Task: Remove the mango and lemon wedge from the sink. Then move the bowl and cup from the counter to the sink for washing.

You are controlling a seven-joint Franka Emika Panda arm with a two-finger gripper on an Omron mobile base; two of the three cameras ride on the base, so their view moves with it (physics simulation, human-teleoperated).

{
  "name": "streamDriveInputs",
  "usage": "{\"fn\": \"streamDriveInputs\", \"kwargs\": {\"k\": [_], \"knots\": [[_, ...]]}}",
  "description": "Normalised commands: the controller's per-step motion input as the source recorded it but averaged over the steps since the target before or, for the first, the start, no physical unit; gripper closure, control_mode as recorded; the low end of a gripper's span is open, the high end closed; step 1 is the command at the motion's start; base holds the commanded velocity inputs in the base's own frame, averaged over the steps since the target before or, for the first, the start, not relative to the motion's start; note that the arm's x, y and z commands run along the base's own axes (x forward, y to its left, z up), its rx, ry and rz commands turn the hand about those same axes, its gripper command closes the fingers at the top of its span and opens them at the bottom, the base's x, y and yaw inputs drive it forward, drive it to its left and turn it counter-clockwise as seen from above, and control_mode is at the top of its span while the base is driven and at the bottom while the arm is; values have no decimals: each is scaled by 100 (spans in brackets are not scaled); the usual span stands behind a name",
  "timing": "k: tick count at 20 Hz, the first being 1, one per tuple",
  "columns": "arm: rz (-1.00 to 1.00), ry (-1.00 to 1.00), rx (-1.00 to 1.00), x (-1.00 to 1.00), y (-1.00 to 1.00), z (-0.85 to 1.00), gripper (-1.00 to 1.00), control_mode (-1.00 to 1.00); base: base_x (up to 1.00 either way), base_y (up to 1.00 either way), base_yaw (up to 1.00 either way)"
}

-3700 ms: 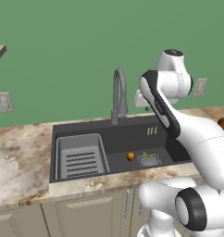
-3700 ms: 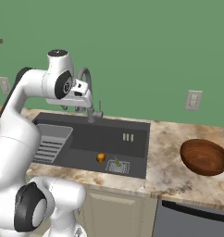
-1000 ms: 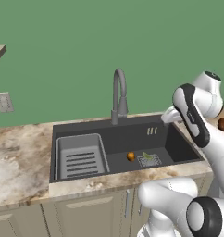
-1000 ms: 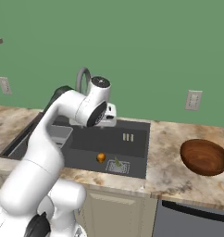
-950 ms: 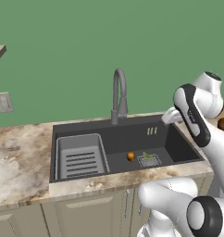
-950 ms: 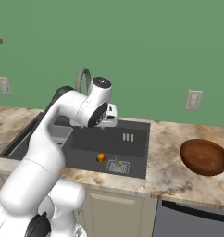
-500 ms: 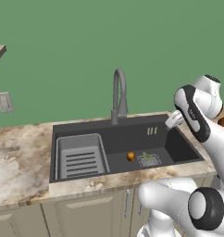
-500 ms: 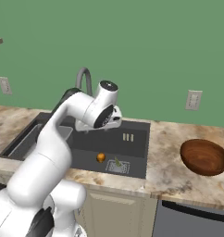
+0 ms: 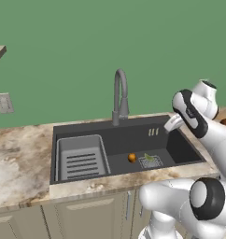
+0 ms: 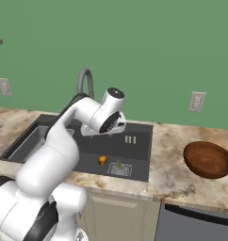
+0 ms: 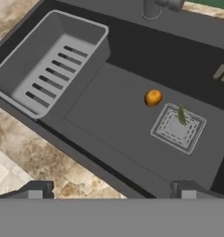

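The small orange mango (image 9: 131,158) (image 10: 102,160) (image 11: 153,97) lies on the floor of the dark sink (image 9: 129,140) (image 10: 137,157) (image 11: 109,125). Just right of it, the greenish lemon wedge (image 9: 149,157) (image 10: 119,165) (image 11: 181,114) rests on the square drain grate. My gripper (image 9: 173,123) (image 10: 103,132) (image 11: 111,192) hangs open above the sink's right part, well clear of both fruits, with nothing between its fingers. The reddish-brown bowl (image 10: 209,159) stands on the marbled counter (image 10: 175,146) right of the sink. The cup is out of view.
A lighter grey slotted tray (image 9: 81,156) (image 11: 49,65) fills the sink's left part. The grey gooseneck faucet (image 9: 120,95) (image 10: 85,82) rises behind the basin. Wall outlets (image 9: 3,102) (image 10: 197,101) sit on the green wall. Counter (image 9: 17,163) extends to the left.
The hand has swung a little further right and lower over the sink. The mango, lemon wedge and bowl have not moved. The jaws stay open.
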Motion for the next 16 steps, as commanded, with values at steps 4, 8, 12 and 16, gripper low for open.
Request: {"fn": "streamDriveInputs", "kwargs": {"k": [4, 8, 12, 16], "knots": [[0, 1, 8, 21, 3, -28, -100, -100, 0, 0, 0], [0, 5, 5, 24, 7, -28, -100, -100, 0, 0, 0], [0, 4, 0, 29, 11, -26, -100, -100, 0, 0, 0], [-3, 5, 0, 28, 4, -25, -100, -100, 0, 0, 0]]}}
